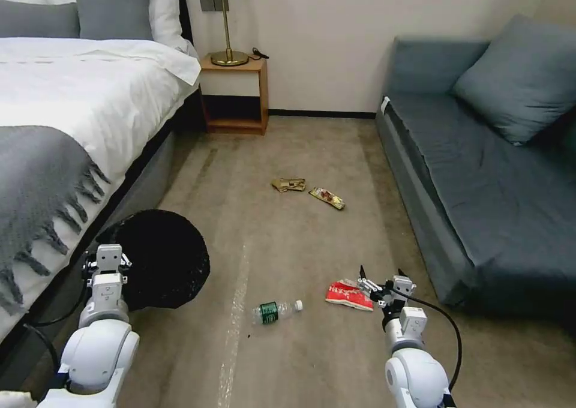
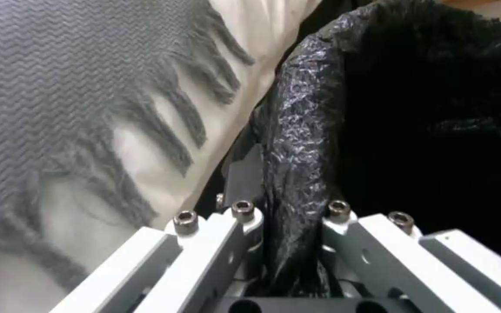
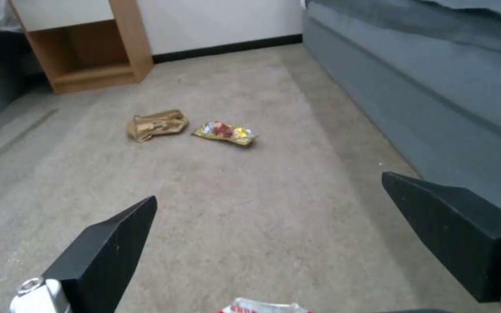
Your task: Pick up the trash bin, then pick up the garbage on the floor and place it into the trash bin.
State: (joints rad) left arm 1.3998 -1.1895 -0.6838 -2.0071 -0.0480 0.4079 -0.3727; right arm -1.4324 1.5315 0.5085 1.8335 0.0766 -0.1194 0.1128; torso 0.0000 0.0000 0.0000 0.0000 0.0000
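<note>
A: Four litter items are seen on the carpeted floor point(image 1: 288, 156). How are they laid out?

B: A clear bottle with a green label point(image 1: 274, 312) is found lying on its side nearest the robot, with a red-and-white packet point(image 1: 347, 294) just to its right. A tan paper wrapper point(image 1: 288, 184) and a yellow-brown snack wrapper point(image 1: 327, 197) are placed farther off, close to each other, between the bed point(image 1: 72, 96) and the sofa point(image 1: 480, 174).

A: And the trash bin?

B: The trash bin point(image 1: 157, 258), lined with a black plastic bag point(image 2: 297, 130), is held at the left beside the bed's edge, its open mouth tipped toward the camera. The left end effector point(image 1: 108, 259) is clamped on its rim; in the left wrist view the crinkled bag is pinched between the fingers point(image 2: 245, 217).

A: How is the right end effector set?

B: The right end effector point(image 1: 382, 278) is spread wide, just above the right edge of the red-and-white packet. In the right wrist view its black fingertips point(image 3: 111, 243) are seen far apart, with the packet's edge low between them.
</note>
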